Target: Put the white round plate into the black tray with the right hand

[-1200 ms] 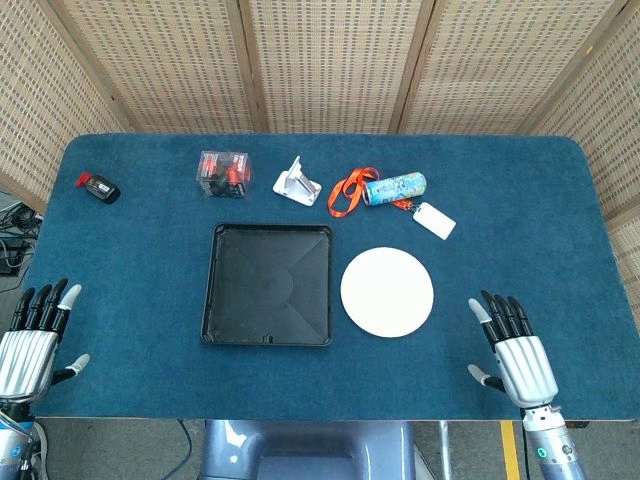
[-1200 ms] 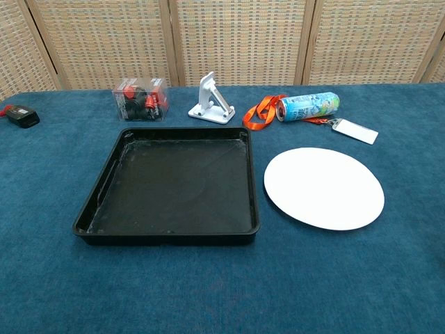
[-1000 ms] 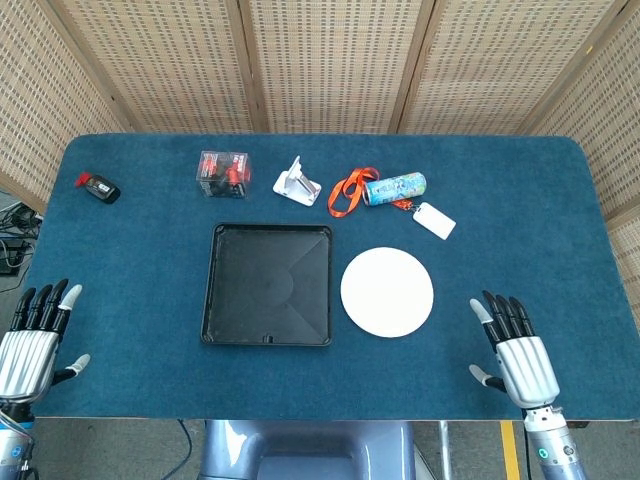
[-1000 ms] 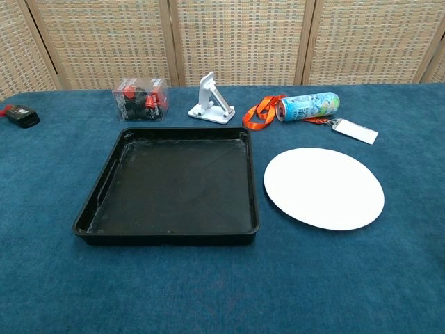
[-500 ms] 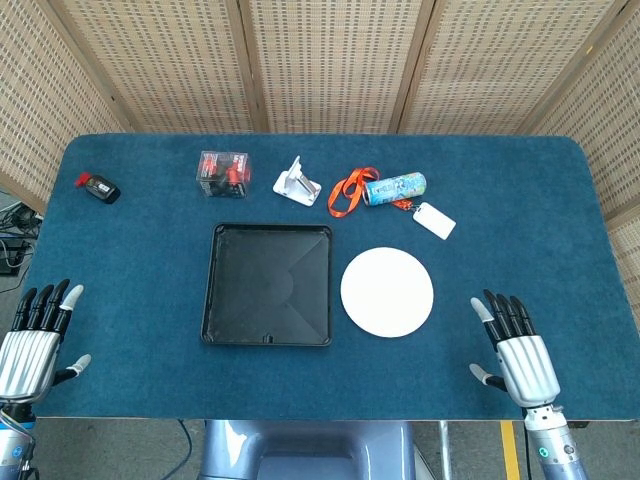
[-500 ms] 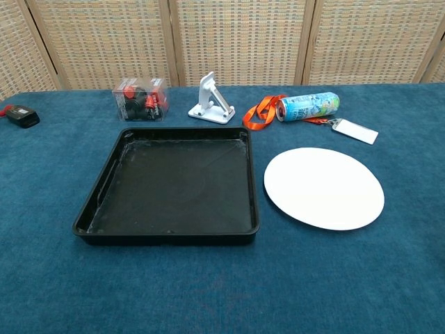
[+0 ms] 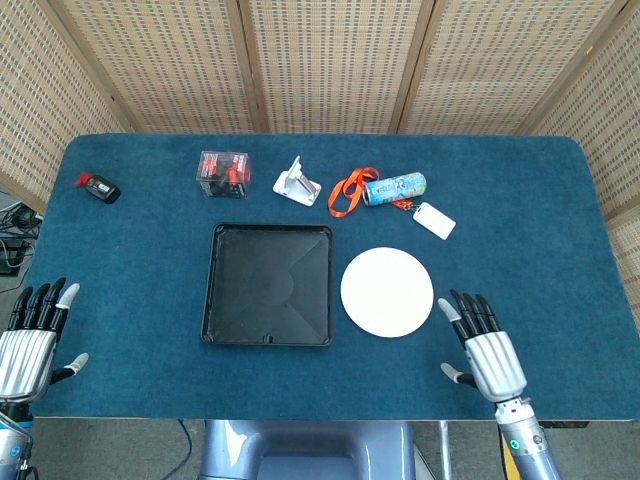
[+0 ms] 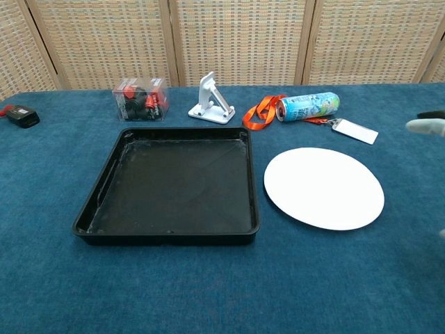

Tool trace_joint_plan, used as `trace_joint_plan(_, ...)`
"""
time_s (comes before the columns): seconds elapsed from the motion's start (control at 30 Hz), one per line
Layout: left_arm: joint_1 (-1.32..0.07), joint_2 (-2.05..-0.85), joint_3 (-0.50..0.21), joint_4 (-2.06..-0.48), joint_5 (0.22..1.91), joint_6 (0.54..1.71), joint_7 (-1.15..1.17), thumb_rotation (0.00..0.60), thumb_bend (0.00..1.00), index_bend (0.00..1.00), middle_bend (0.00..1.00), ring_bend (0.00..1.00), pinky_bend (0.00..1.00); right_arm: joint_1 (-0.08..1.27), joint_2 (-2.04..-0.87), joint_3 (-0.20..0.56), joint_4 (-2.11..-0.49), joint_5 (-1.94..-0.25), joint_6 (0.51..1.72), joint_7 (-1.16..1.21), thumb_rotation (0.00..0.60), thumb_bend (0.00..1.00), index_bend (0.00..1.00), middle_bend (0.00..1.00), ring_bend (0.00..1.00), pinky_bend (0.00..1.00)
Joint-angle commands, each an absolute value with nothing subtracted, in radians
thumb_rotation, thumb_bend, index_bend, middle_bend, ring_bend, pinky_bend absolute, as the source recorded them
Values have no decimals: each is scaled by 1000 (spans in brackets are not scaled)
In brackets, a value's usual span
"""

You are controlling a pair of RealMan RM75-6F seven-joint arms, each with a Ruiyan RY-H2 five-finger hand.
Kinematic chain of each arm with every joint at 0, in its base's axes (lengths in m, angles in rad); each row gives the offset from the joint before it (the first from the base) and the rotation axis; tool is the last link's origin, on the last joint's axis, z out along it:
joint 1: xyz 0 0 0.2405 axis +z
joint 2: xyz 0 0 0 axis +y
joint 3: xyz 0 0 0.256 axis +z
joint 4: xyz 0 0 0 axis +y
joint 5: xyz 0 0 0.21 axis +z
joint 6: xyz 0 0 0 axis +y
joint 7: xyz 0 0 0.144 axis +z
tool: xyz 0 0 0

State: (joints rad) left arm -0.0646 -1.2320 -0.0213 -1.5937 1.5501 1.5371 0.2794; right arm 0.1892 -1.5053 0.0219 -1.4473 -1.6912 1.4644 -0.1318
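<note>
The white plate (image 7: pixel 387 292) is seen lying flat on the blue table (image 7: pixel 140 250), just beside the black tray (image 7: pixel 268 284) at the tray's 3 o'clock, apart from it by a narrow strip of cloth. Nothing is seen inside the tray. The right hand (image 7: pixel 483 345) is held at roughly 4 o'clock from the plate, near its rim but not touching; its fingers are spread and extended, and nothing is gripped. In the chest view only a pale fingertip of it is caught at the right edge. The left hand (image 7: pixel 30 338) is placed at the table's near left corner, well apart from the tray at about 8 o'clock, fingers likewise spread with nothing held. Along the far side, from 10 to 2 o'clock of the tray, are noted a small black and red device (image 7: pixel 98 186), a clear box (image 7: pixel 222 172), a white stand (image 7: pixel 297 183), an orange lanyard (image 7: pixel 350 192), a drink can (image 7: pixel 395 187) on its side and a white card (image 7: pixel 433 221).
</note>
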Motion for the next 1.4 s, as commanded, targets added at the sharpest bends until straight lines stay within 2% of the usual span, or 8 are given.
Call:
trace_joint_plan(0.03, -66, -1233, -22, -1591, 1546, 1533, 277, 600, 0, 0, 0, 0, 0, 234, -1561, 42, -1419, -1684, 1411, -163, 600, 311, 154, 0, 0, 27)
trace_joint_plan(0.13, -68, -1234, -23, -1587, 1540, 1525, 273, 600, 0, 0, 0, 0, 0, 261, -1614, 49, -1376, -1662, 1361, -178, 600, 384, 178, 0, 0, 46)
trace_joint_plan(0.47, -75, -1241, -25, -1575, 1523, 1505, 262, 600, 0, 0, 0, 0, 0, 305, -1722, 67, -1251, -1613, 1309, -137, 600, 470, 188, 0, 0, 47)
trace_joint_plan(0.77, -78, -1243, -30, -1570, 1510, 1499, 261, 600, 0, 0, 0, 0, 0, 333, -1776, 73, -1165, -1566, 1257, -105, 600, 474, 183, 0, 0, 46)
trace_joint_plan(1.4, -81, -1243, -40, -1561, 1485, 1493, 254, 600, 0, 0, 0, 0, 0, 369, -1839, 83, -1056, -1532, 1233, -45, 600, 474, 210, 0, 0, 46)
